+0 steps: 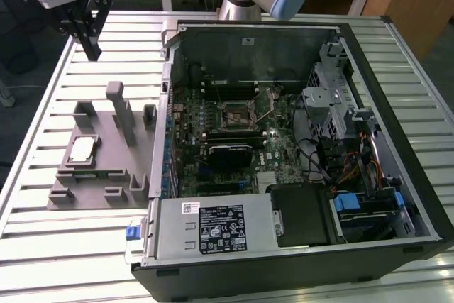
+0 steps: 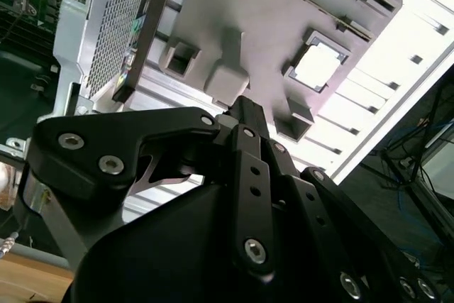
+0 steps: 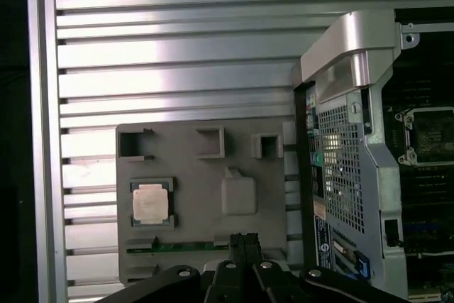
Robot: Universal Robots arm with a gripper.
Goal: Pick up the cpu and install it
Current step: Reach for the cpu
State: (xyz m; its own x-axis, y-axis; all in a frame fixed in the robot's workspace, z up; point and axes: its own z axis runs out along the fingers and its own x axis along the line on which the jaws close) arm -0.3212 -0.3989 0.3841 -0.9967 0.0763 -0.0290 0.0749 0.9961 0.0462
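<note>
Exterior view: gripper [image 1: 92, 53] seen raised above table [image 1: 42, 246], fingers pressed together, nothing held. Cpu [image 1: 81, 149] seated in grey tray [image 1: 113, 164] beside open case [image 1: 397, 140], well apart from gripper.

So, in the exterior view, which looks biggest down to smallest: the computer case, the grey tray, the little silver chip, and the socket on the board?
1. computer case
2. grey tray
3. cpu and socket: they look about alike, so I would not rank them.
</note>
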